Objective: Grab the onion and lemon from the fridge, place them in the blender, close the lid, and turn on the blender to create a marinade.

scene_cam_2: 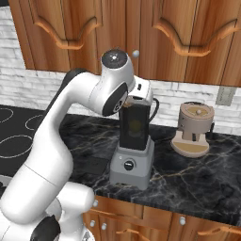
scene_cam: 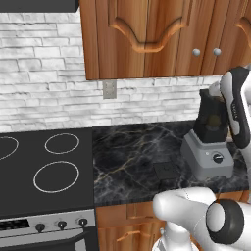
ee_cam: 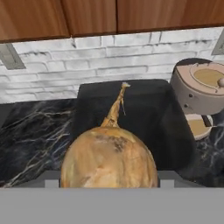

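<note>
The blender (scene_cam_2: 132, 162) stands on the dark marble counter, a grey base with a front knob under a tall dark jar (scene_cam_2: 135, 127); it also shows at the counter's right end (scene_cam: 208, 157). My gripper (scene_cam_2: 138, 102) hangs right over the jar's open mouth. The tan-brown onion (ee_cam: 109, 159), pointed tip up, sits close in the hand view, and the lemon's yellowish shape shows through the jar wall (scene_cam: 214, 120). The onion sits between my fingertips, which are shut on it. The fridge is out of view.
A flat dark square piece (scene_cam: 166, 170) lies on the counter (scene_cam: 127, 162) left of the blender. A tan coffee machine (scene_cam_2: 193, 129) stands to its right. A black cooktop (scene_cam: 39, 166) is at the left. Wooden cabinets (scene_cam_2: 141, 33) hang close overhead.
</note>
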